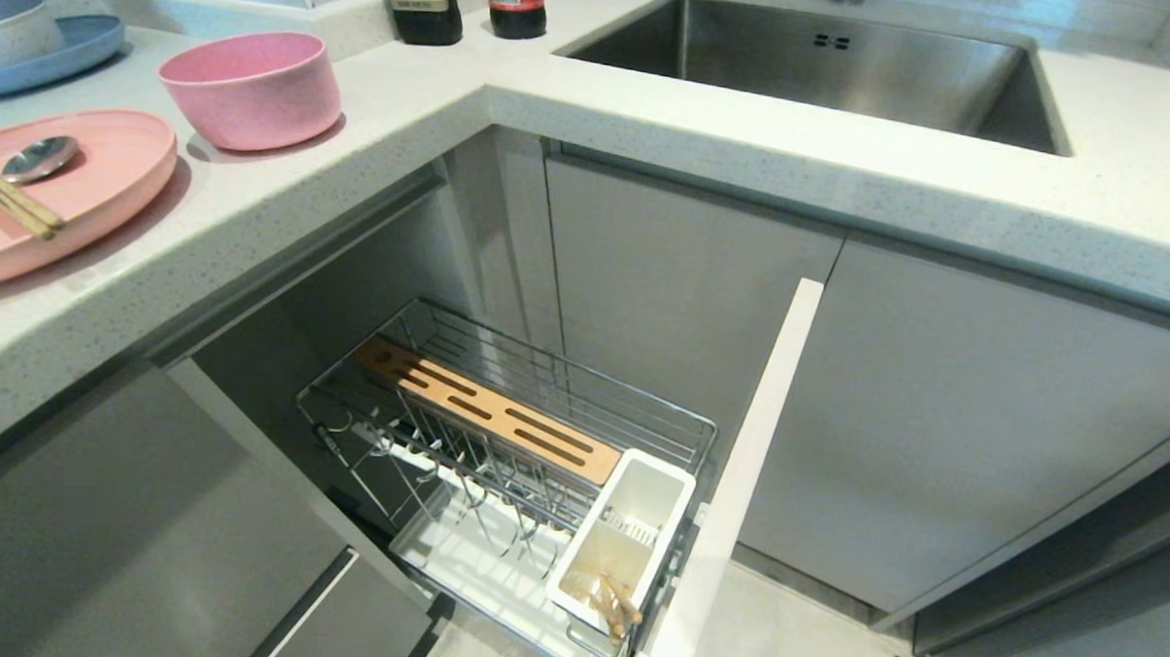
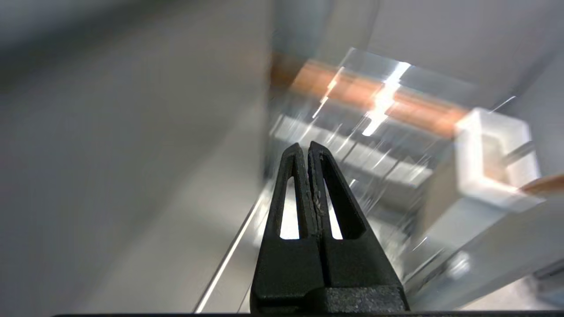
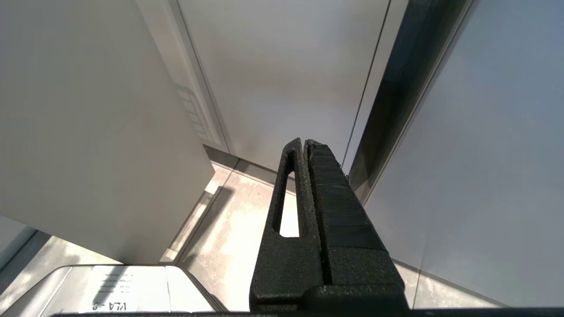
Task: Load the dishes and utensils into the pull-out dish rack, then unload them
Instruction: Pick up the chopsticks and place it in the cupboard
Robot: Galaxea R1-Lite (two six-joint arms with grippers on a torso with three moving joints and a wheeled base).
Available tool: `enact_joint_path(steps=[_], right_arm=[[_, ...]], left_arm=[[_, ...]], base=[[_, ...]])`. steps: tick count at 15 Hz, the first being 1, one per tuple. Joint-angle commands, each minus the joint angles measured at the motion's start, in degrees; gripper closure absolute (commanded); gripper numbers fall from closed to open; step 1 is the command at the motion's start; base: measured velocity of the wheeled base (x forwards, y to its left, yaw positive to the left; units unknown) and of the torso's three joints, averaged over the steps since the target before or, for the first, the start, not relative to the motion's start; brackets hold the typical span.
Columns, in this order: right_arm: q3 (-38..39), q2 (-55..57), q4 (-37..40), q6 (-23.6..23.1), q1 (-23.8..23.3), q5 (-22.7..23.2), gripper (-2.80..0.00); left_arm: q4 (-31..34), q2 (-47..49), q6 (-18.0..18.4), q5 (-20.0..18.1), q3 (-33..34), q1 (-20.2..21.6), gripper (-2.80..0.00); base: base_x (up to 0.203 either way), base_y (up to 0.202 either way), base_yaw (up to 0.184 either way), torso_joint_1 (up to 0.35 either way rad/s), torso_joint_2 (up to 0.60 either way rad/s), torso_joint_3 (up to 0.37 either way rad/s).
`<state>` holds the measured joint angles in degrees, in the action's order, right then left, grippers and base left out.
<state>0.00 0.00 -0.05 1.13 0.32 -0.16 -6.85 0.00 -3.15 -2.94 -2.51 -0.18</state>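
At the left of the head view, the pink plate (image 1: pixel 103 168) lies on the counter (image 1: pixel 280 217) with the chopsticks (image 1: pixel 6 196) and spoon (image 1: pixel 38 158) on it; the pink bowl (image 1: pixel 252 88) stands just beside. The pull-out dish rack (image 1: pixel 509 445) sits open at lower centre. The left end effector (image 2: pixel 306 147) and right end effector (image 3: pixel 304 143) both show fingers pressed together, holding nothing. The plate looks light, stiff and matte; its rim at the counter edge seems the best hold. The spoon may be slippery.

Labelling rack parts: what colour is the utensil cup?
White; the utensil cup shows best in the head view.
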Motion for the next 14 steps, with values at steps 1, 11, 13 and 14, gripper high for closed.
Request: enact_joint_path(steps=[1, 11, 13, 14], right_arm=[[0.1, 0.0, 0.0, 0.0, 0.1, 0.0, 0.0], [0.1, 0.0, 0.0, 0.0, 0.0, 0.0, 0.0], [0.1, 0.0, 0.0, 0.0, 0.0, 0.0, 0.0], [0.1, 0.0, 0.0, 0.0, 0.0, 0.1, 0.0]], left_arm=[[1.0, 0.1, -0.2, -4.4, -6.9, 0.0, 0.0], [22.3, 33.6, -13.8, -20.1, -74.3, 5.0, 0.0], [22.9, 45.3, -20.6, -16.2, -86.4, 7.3, 0.0], [23.5, 50.6, -23.2, -13.8, -91.7, 8.0, 0.0]], base=[[0.0, 0.0, 0.0, 0.0, 0.0, 0.0], [0.0, 0.0, 0.0, 0.0, 0.0, 0.0], [0.0, 0.0, 0.0, 0.0, 0.0, 0.0], [0.0, 0.0, 0.0, 0.0, 0.0, 0.0]])
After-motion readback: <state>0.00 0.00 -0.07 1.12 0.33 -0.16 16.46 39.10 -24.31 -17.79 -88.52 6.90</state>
